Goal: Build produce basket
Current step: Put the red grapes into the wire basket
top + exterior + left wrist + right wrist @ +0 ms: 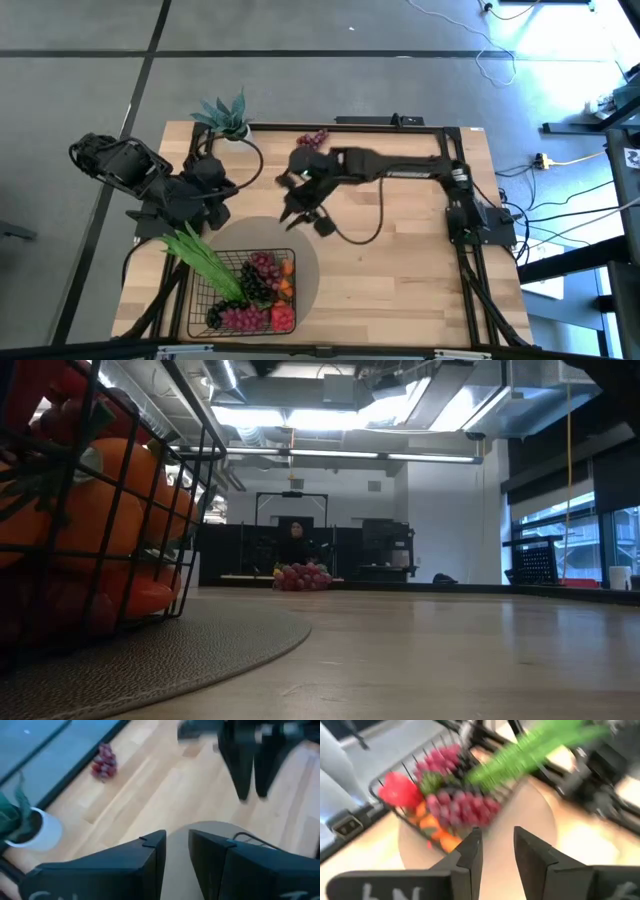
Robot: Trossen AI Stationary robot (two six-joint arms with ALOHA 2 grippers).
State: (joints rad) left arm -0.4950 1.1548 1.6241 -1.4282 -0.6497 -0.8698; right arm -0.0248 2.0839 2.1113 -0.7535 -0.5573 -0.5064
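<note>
1. The basket (203,300) sat on a grey round mat (305,262) by the worktop's (400,260) near edge, toward its left corner, filled with produce (262,290)
2. One grape bunch (313,139) lay at the far edge
3. The right claw (303,212) hung mid-worktop, fingers slightly apart, empty
4. The left claw (215,210) waited at the left edge, narrowly apart, empty
5. No legible writing showed

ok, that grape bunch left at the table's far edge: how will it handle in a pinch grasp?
The grape bunch is a lumpy cluster of small round beads, so flat fingers may seat unevenly or slip. It looks like a small toy, probably light. It lies flat, unlikely to roll far. Stiff or floppy: cannot tell.
</note>
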